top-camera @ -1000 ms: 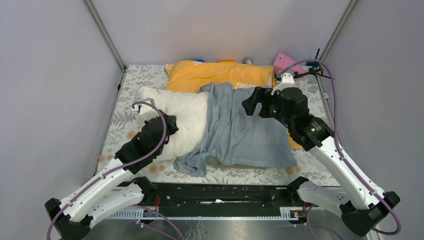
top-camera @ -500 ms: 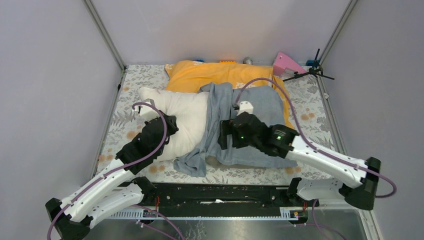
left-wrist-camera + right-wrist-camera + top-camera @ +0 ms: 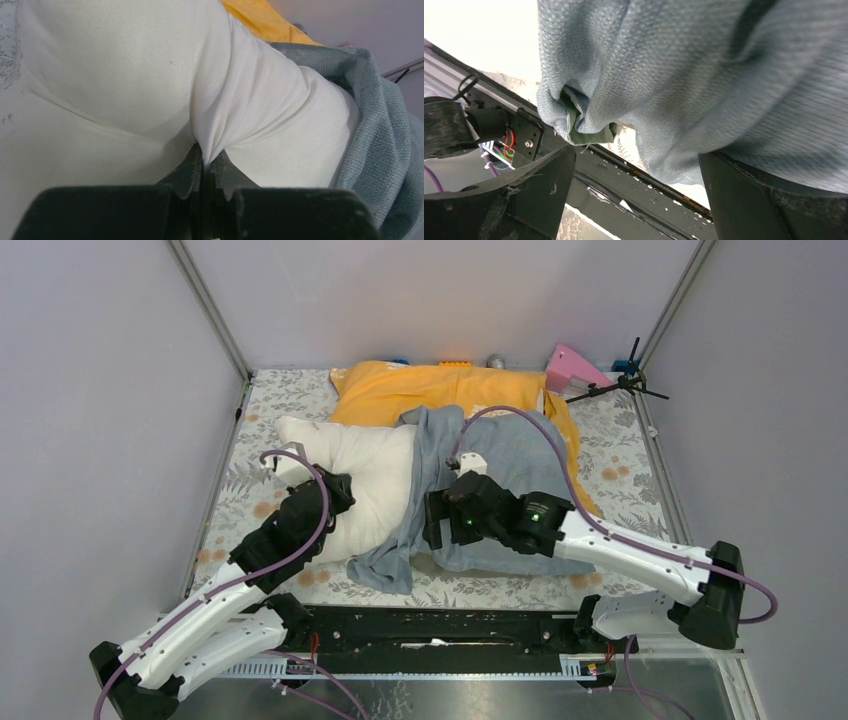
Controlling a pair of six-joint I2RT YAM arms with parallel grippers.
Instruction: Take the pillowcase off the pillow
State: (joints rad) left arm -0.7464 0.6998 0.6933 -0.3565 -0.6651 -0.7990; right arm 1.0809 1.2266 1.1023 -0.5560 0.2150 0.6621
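Left wrist camera is showing my left gripper (image 3: 206,154) pinching shut on a fold of the white pillow (image 3: 115,75), whose left half is lying bare on the flowered table (image 3: 240,440). On the right wrist view, my right gripper (image 3: 636,155) is hovering with jaws spread wide, the grey-blue pillowcase (image 3: 704,65) bunching just ahead, unclamped. Top camera is showing that pillowcase covering the pillow's right half, just in front of the orange pillow (image 3: 420,385).
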